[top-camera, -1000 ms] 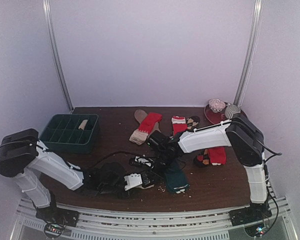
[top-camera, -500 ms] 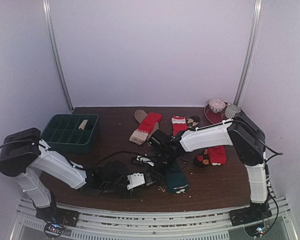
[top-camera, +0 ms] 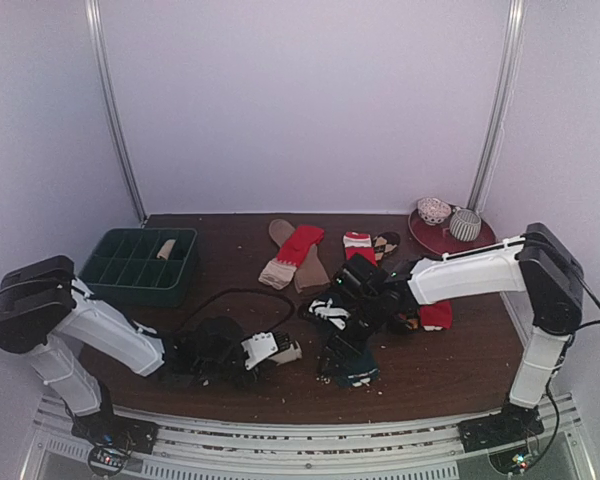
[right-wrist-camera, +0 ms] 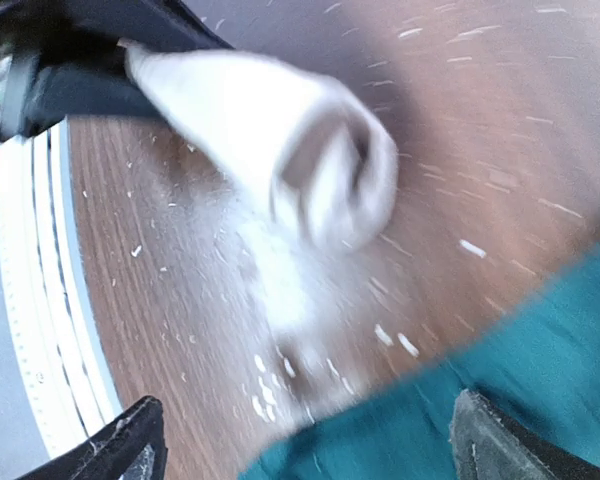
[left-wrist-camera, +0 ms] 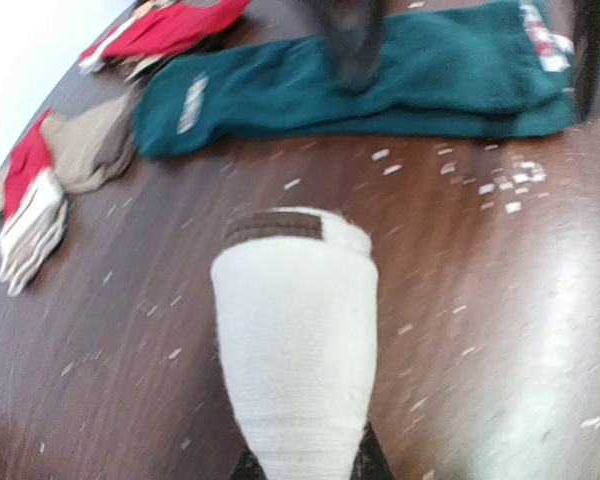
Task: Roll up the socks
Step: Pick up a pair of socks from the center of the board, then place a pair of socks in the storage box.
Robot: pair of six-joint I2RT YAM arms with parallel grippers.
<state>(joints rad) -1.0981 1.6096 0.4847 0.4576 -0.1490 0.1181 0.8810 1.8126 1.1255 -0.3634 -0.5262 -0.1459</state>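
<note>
From where I stand, the left gripper [top-camera: 252, 352] lies low over the table [top-camera: 220, 235] at about seven o'clock of its centre. It is pinched narrow around the tail of the cream sock [left-wrist-camera: 295, 340]. That sock is a compact roll, its brown-edged end pointing away from the claw; holding it by the tail looks meant to keep the roll from springing loose. The right gripper [right-wrist-camera: 310, 440] hangs just at the roll's three o'clock side, fingers spread wide with nothing between them. It is poised over the dark teal sock [top-camera: 352, 366], which lies flat near six o'clock, not yet rolled, so I judge it the next to be worked. Toward twelve o'clock the red socks [top-camera: 302, 243] and a brown sock [top-camera: 278, 230] lie flat, apart from both claws. The green tray [top-camera: 130, 290] sits at ten o'clock with a pale bundle [top-camera: 165, 248] in one far cell, so I guess the cream roll belongs there too.
</note>
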